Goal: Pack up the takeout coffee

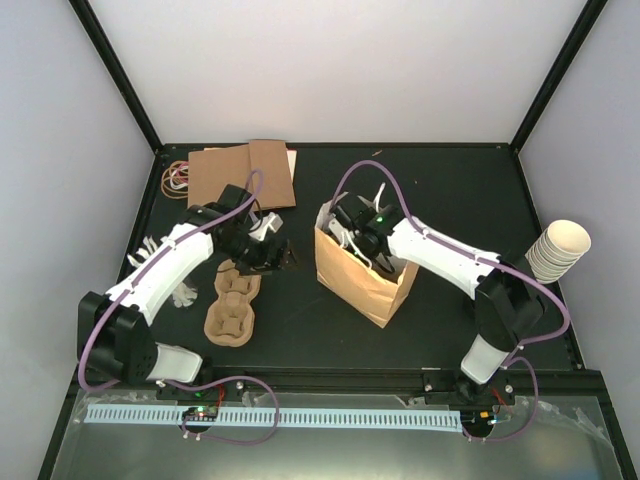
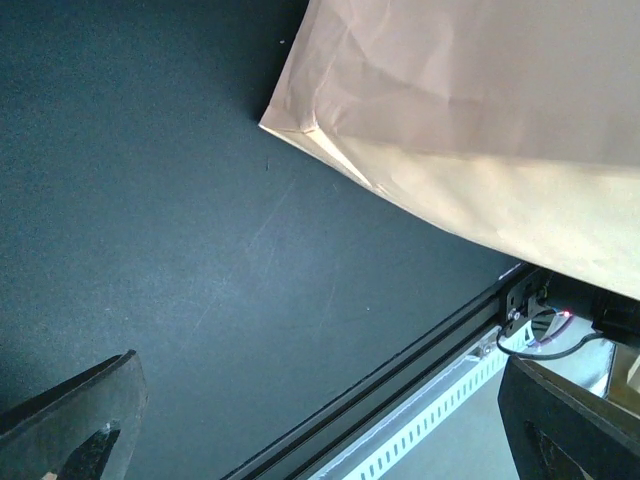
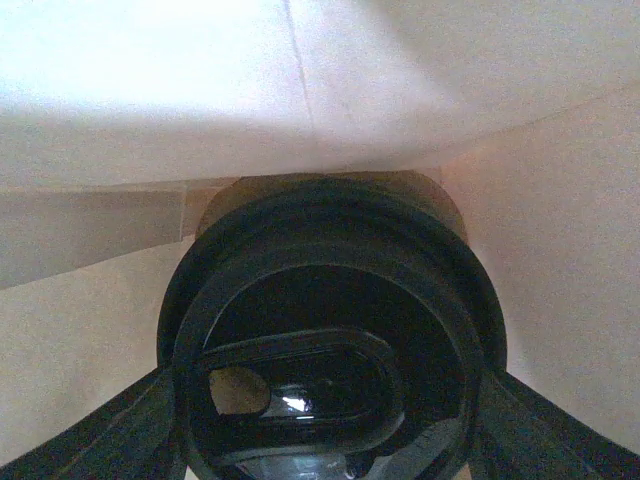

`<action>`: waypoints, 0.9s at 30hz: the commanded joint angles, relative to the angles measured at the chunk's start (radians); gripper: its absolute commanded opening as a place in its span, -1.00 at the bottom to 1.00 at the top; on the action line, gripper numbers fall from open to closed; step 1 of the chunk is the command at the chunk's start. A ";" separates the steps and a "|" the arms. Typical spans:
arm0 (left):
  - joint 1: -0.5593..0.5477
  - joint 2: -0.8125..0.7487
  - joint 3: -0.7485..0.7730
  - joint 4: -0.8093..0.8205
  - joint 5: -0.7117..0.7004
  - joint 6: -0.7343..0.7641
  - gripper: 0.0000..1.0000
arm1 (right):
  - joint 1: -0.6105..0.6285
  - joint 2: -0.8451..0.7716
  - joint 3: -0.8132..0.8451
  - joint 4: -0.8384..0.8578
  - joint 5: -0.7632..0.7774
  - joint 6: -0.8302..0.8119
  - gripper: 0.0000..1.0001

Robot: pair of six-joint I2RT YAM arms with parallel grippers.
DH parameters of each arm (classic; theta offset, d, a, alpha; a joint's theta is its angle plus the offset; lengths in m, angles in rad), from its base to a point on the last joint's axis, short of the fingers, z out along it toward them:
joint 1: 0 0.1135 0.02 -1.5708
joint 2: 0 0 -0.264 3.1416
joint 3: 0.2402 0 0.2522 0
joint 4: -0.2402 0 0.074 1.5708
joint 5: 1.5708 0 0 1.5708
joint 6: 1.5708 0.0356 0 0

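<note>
The right gripper [image 1: 357, 236] reaches down inside the brown paper bag [image 1: 368, 285], its fingers pinching a black-lidded coffee cup [image 3: 330, 330] from both sides. The left gripper [image 1: 274, 254] hangs spread wide and holds nothing, between the bag and the cardboard cup tray [image 1: 230, 312].

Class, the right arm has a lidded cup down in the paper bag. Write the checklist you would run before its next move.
1. Grip: right gripper closed on the lidded coffee cup: ok.
2. Cup inside the paper bag: ok.
3. Cup resting on the bag's floor: cannot tell.
4. Bag standing, mouth open: ok.
5. Other arm: left gripper open, apart from the bag: ok.
</note>
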 commanded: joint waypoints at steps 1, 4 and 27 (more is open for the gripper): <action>0.006 -0.033 -0.010 -0.009 0.018 0.018 0.97 | -0.047 0.068 -0.024 -0.057 -0.067 0.010 0.01; 0.006 -0.040 -0.018 -0.008 0.019 0.020 0.97 | -0.047 0.073 -0.025 -0.061 -0.093 0.024 0.01; 0.004 -0.074 -0.051 0.013 0.024 0.017 0.97 | 0.009 0.046 -0.161 0.005 -0.063 0.082 -0.01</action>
